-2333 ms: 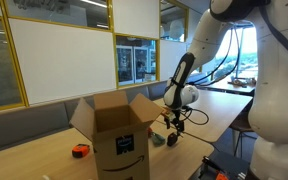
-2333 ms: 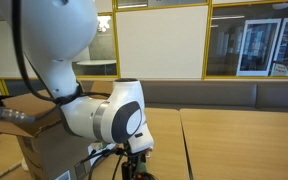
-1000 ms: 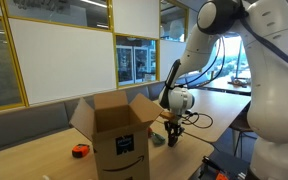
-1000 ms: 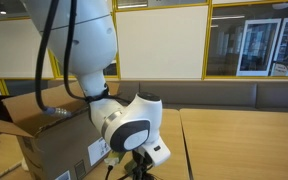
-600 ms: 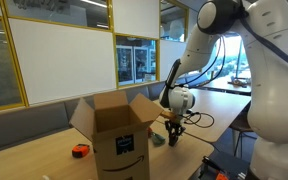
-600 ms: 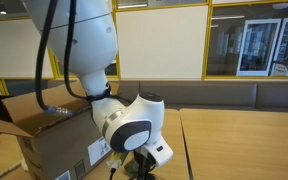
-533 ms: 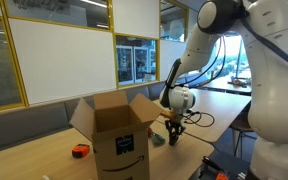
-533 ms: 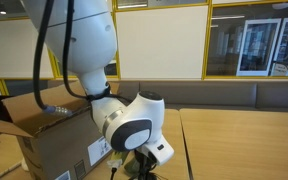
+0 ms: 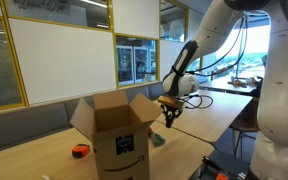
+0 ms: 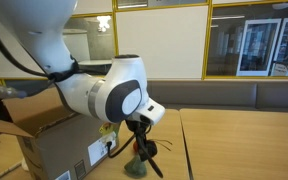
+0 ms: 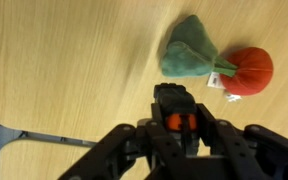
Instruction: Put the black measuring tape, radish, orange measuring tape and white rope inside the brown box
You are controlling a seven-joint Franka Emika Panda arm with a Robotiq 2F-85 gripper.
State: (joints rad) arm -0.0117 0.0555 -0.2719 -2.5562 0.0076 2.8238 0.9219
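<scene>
My gripper point(image 11: 174, 118) is shut on the black measuring tape point(image 11: 172, 100), a dark case with an orange spot, held above the wooden table. In both exterior views the gripper point(image 9: 170, 114) point(image 10: 142, 148) hangs in the air just beside the brown box point(image 9: 119, 135) point(image 10: 54, 140), whose top flaps stand open. The radish point(image 11: 249, 70), red with green leaves, lies on the table below and past the fingers; it is also seen in an exterior view, the radish point(image 9: 158, 140) resting by the box's foot. The orange measuring tape point(image 9: 80, 150) lies on the table on the box's other side. The white rope lies on the table by the box.
The wooden table point(image 9: 214, 110) runs back toward a bench and glass-walled rooms. Its edge point(image 11: 44, 135) shows near the bottom of the wrist view. A cable trails down from the wrist point(image 10: 154, 160).
The arm has risen a little from low over the table, carrying the black measuring tape. The grip has closed on the tape.
</scene>
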